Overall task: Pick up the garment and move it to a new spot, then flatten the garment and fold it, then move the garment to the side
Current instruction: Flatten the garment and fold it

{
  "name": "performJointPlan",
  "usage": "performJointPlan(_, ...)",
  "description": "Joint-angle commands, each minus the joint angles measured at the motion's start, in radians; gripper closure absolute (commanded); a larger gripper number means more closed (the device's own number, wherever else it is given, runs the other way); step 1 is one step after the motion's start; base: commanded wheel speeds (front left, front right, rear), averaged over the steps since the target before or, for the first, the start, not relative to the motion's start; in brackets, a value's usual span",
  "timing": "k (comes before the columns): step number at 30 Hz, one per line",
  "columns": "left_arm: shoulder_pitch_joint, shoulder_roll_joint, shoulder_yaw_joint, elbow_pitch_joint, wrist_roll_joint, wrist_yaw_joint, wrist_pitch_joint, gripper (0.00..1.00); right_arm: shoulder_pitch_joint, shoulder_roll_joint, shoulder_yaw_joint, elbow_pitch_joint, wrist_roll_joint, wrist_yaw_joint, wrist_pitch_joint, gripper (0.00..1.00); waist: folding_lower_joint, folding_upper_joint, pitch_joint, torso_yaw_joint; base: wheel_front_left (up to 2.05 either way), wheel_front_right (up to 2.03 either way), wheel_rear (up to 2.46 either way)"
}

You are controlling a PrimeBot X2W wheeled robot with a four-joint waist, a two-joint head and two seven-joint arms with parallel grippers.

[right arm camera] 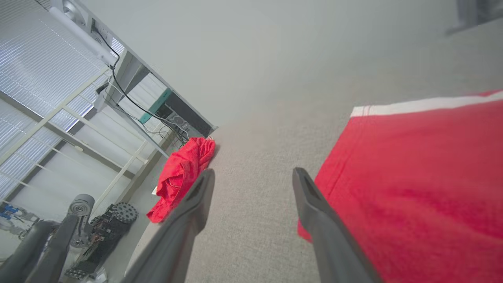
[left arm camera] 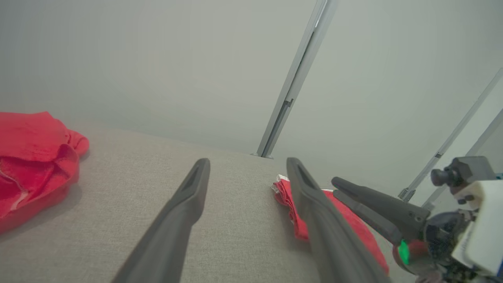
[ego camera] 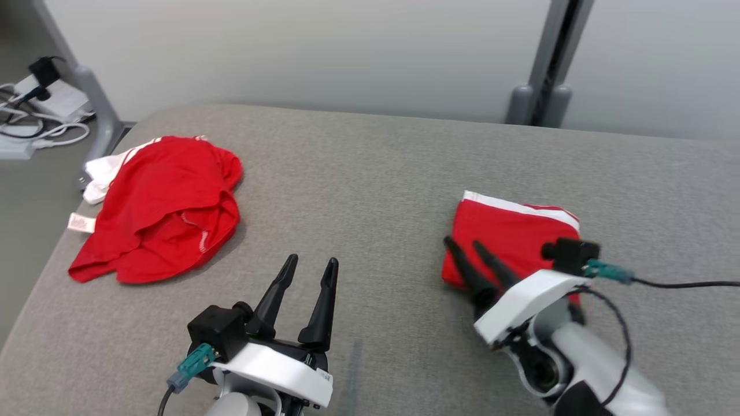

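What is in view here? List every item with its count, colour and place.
folded garment: one, red with a white stripe, right side of the padded surface
crumpled garment: one, red with white parts, left side of the surface
padded surface: one, grey, under both garments
metal post: one, grey, behind the surface at the right
cables: a tangle, white and black, on the floor at the far left
left gripper: one, dark fingers, open, over bare surface
right gripper: one, dark fingers, open, at the folded garment's near-left edge
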Motion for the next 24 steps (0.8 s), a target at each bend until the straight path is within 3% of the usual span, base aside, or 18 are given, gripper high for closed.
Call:
performJointPlan(1,0.008,0.004,0.011,-0.008,0.008,-0.001,-0.005,0.00,-0.013,-0.040,-0.014,-0.010,-0.029,0.000,-0.022,0.00,0.0000,0.0000,-0.015,-0.035,0.00,0.00,0.00)
performJointPlan(6,0.013,0.005,0.049,-0.035,0.010,0.006,-0.005,0.00,-0.033,-0.145,-0.066,-0.060,-0.201,0.000,-0.076,0.00,0.0000,0.0000,-0.019,-0.084,0.00,0.00,0.00)
performJointPlan(12,0.020,0.004,0.093,-0.069,0.030,0.014,-0.005,0.00,0.027,-0.192,-0.236,-0.162,-0.435,0.000,-0.098,0.00,0.0000,0.0000,-0.008,-0.131,0.00,0.00,0.00)
performJointPlan(18,0.032,0.004,0.120,-0.091,0.045,0.020,-0.005,0.00,0.133,-0.160,-0.394,-0.292,-0.637,0.000,-0.099,0.00,0.0000,0.0000,-0.005,-0.150,0.00,0.00,0.00)
performJointPlan(19,0.037,0.004,0.126,-0.093,0.059,0.017,-0.005,0.00,0.190,-0.126,-0.459,-0.351,-0.695,0.000,-0.099,0.00,0.0000,0.0000,-0.003,-0.153,0.00,0.00,0.00)
performJointPlan(24,0.050,0.004,0.133,-0.091,0.094,0.015,-0.005,0.00,0.290,-0.062,-0.560,-0.433,-0.779,0.000,-0.100,0.00,0.0000,0.0000,-0.003,-0.154,0.00,0.00,0.00)
